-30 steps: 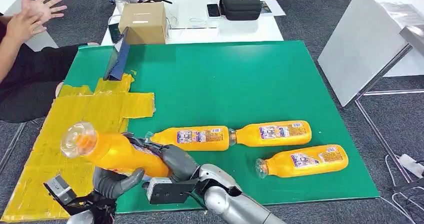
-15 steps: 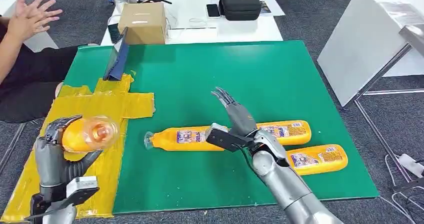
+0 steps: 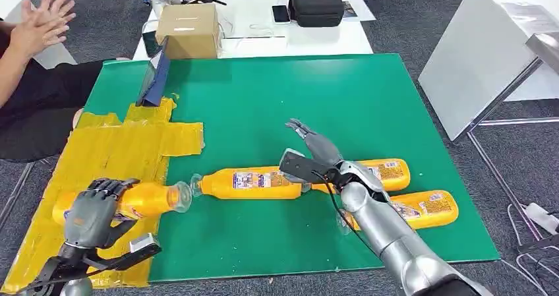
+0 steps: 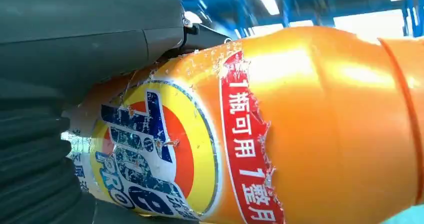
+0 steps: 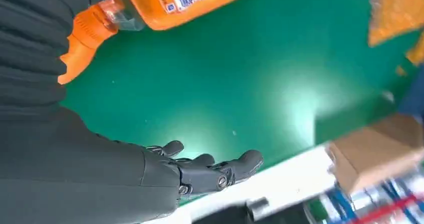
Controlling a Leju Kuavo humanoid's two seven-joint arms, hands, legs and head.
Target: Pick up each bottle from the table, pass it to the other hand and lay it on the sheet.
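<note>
Four bottles, orange liquid inside | L hand [image 3: 92, 211] grasps bottle [image 3: 142, 200] above yellow sheet [image 3: 112, 157] | R hand [image 3: 315, 148] released, fingers spread, above green mat [image 3: 277, 105]

Green worktop [image 3: 277, 98] beyond the three lying orange bottles [image 3: 254, 183] is open; a tablet [image 3: 153, 80] stands at its far-left corner.
</note>
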